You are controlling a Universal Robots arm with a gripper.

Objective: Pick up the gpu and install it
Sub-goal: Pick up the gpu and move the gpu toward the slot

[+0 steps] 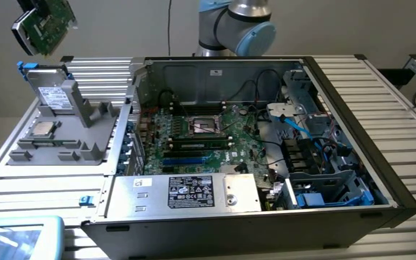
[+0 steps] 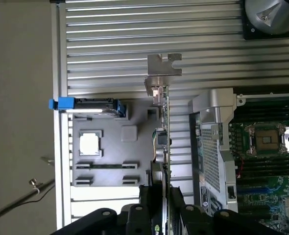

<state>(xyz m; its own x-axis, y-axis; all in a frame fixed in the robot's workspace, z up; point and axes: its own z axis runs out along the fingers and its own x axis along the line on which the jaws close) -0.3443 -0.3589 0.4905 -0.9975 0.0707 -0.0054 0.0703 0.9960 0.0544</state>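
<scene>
The gpu (image 1: 47,24) is held high in the air at the exterior view's left, clear of everything beneath it, with its green circuit face turned toward the camera. From the wrist the card is seen edge-on, with its silver bracket (image 2: 162,68) at the far end. The near end is clamped by the claw (image 2: 162,192), whose dark fingers (image 2: 147,213) are closed narrowly on the two faces of the board.

Beneath the card lies the gray holder (image 1: 56,138), in which a square processor chip (image 1: 43,128) is seated and against which a silver unit with blue clips (image 1: 52,96) is propped. The holder is carried by the ribbed metal table (image 1: 99,67).

Well apart from the card, toward the exterior view's right, the open computer case (image 1: 403,200) is laid on its side with the motherboard (image 1: 208,135) exposed. The blue slots (image 1: 186,161) near the board's front edge appear unoccupied, as far as can be made out.

The pick-up is therefore judged complete — the card is off its rest and firmly gripped. The installation is judged not yet begun: the card is not over the case, nothing is lined up with a slot, and the bracket is nowhere near the case wall. The carry across, the alignment and the seating are all left to be done.
</scene>
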